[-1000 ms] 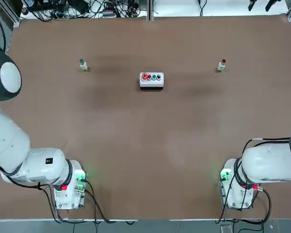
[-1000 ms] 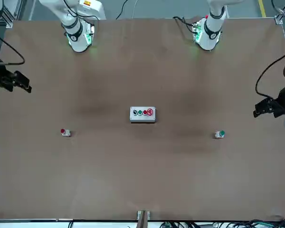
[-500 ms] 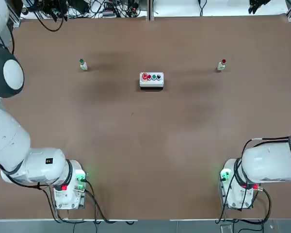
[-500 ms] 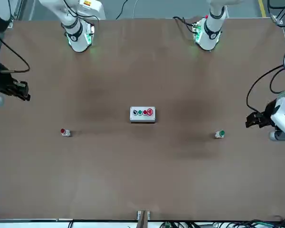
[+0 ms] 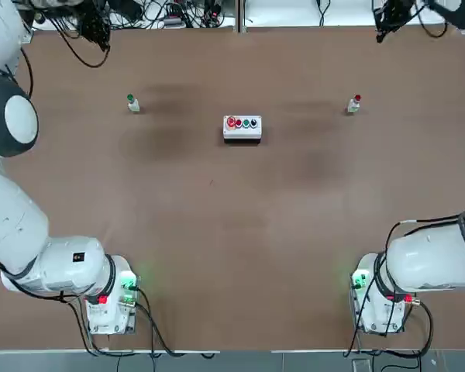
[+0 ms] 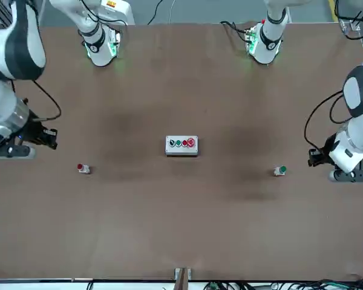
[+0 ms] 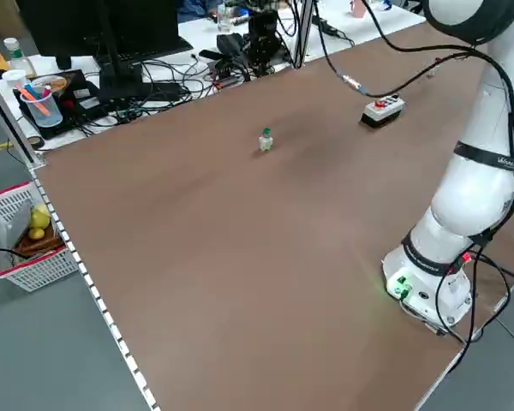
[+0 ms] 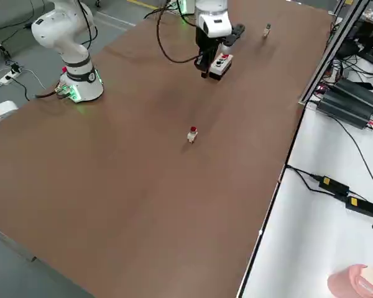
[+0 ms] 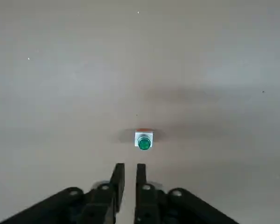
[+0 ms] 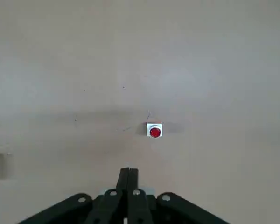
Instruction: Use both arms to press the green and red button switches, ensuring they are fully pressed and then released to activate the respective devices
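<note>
Both arms are hovering high — each lining up fingertips as a pressing point: the right gripper (image 10: 128, 173), fingers together, is aiming at the red switch (image 10: 154, 131) at its one o'clock; the left gripper (image 9: 129, 169), fingers narrowly apart, is aiming at the green switch (image 9: 144, 141) near twelve.

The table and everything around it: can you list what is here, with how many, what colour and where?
Table: one, brown, under everything.
Green button switch: one, green cap on a whitish base, far left of the table.
Red button switch: one, red cap on a whitish base, far right.
Button box: one, white with a row of coloured buttons, centre, between the switches.
Cables: many, black, beyond the far edge.
Basket: one, white and red, on the floor by the robot's left.
Left gripper: black, above the green switch, jaws nearly together.
Right gripper: black, above the red switch, jaws shut.
</note>
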You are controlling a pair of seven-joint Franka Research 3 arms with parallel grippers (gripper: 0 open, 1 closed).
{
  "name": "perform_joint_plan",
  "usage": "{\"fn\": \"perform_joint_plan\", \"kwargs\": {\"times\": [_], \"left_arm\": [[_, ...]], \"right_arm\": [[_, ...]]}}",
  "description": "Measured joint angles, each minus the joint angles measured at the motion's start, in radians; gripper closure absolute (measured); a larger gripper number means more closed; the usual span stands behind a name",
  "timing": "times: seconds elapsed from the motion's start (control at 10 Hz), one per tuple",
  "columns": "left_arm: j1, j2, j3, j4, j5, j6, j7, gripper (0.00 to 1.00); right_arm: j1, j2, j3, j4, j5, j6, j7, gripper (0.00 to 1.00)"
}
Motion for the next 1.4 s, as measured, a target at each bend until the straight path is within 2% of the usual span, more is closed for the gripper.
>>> {"fn": "perform_joint_plan", "kwargs": {"times": [0.3,0.4,0.6,1.0,1.4], "left_arm": [[0.000,-0.022,-0.003,-0.103,0.000,0.073,0.000,0.89],[0.000,-0.023,-0.004,-0.127,0.000,0.093,0.000,0.95],[0.000,-0.020,-0.006,-0.166,0.000,0.122,-0.002,0.99],[-0.011,0.020,-0.011,-0.198,0.000,0.196,-0.011,0.99],[-0.017,0.085,-0.011,-0.239,0.000,0.290,-0.014,0.99]], "right_arm": [[0.003,0.093,-0.001,-0.028,0.000,0.124,0.000,0.99],[0.003,0.114,-0.002,-0.051,0.000,0.168,0.000,0.99],[0.000,0.136,-0.003,-0.088,0.000,0.199,0.000,0.99],[-0.030,0.143,-0.008,-0.139,-0.001,0.212,-0.015,0.99],[-0.051,0.154,-0.009,-0.202,-0.001,0.307,-0.035,0.99]]}}
